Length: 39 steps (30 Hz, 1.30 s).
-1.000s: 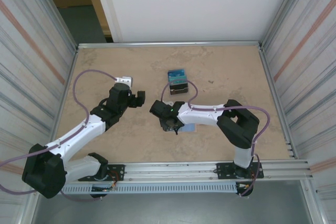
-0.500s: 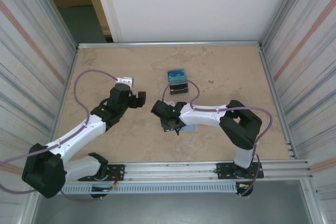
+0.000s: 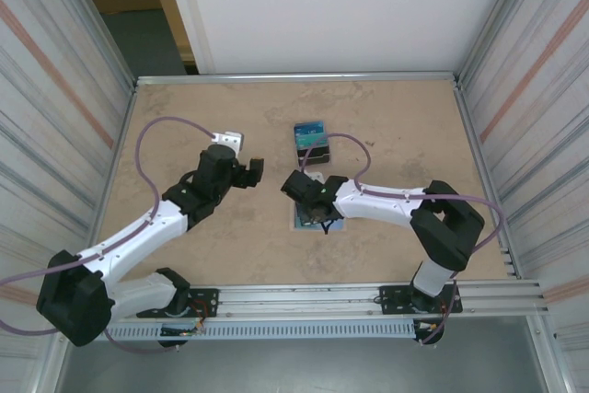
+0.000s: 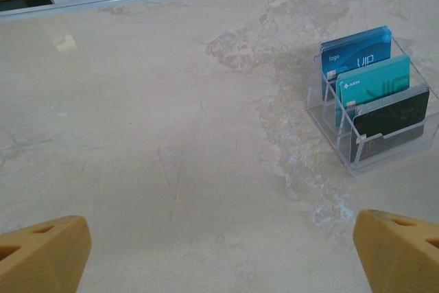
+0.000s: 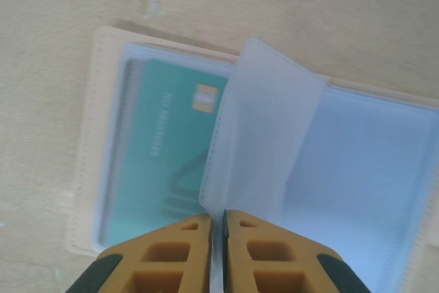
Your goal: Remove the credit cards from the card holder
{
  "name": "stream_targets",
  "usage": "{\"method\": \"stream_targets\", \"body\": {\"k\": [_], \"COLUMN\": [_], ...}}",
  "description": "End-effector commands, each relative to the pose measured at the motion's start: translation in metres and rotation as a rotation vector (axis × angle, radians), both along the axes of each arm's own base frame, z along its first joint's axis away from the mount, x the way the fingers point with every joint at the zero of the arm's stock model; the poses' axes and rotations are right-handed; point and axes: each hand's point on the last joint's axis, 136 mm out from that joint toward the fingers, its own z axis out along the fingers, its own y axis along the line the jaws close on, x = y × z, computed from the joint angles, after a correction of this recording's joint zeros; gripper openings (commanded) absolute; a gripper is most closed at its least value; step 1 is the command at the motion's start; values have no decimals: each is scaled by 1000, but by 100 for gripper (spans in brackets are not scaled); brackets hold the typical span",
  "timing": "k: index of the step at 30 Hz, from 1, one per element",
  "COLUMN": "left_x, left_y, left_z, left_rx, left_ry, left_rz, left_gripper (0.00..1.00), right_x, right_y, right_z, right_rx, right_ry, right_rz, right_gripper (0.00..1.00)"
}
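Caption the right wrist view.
Right hand pinches a clear plastic sleeve of the open white card holder, teal credit card inside.

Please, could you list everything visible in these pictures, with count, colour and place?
table: one, beige, under everything
card holder: one, white with clear sleeves, open flat near the middle
teal card: one, teal, in a sleeve of the holder
sleeve leaf: one, translucent, raised from the holder
clear stand: one, transparent, far middle
standing cards: three, blue, teal, black, upright in the stand
left gripper: one, orange-tipped, open above bare table
right gripper: one, orange-tipped, shut on the sleeve leaf
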Motion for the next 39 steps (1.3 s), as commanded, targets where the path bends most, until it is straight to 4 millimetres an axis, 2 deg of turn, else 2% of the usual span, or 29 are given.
{"method": "stream_targets", "body": {"k": [1,7,16,18,20,23,25,28,32,39], "left_x": [5,4,-6,-10,-14,-25,-33,-43,-53,-62], "left_y": [-3,-10,-18,-22,-28,-43,-54,-63,-70,-83], "left_z": [12,10,-8,-13,-20,-32,-41,-56,-77,-98], "left_rx": [22,39,73,77,85,121,154,170,121,159], "left_ry": [-27,-21,31,43,59,71,75,104,158,180], "left_rz": [4,-16,-47,-65,-95,-158,-202,-231,-253,-301], "left_gripper": [99,99,99,99,99,99,99,99,99,99], "right_x": [0,-2,-7,-8,-8,-5,-3,-1,3,10], "right_y": [-24,-54,-100,-107,-109,-101,-89,-68,-41,-22], "right_z": [9,10,3,3,8,20,28,37,43,28], "right_rx": [-13,-18,-19,-8,20,101,174,284,427,531], "right_ry": [-21,-32,-27,-25,-29,-34,-28,-1,42,136], "right_rz": [-71,-149,-272,-290,-296,-277,-244,-194,-133,-117], "right_gripper": [13,24,27,27,32,46,48,46,37,31]}}
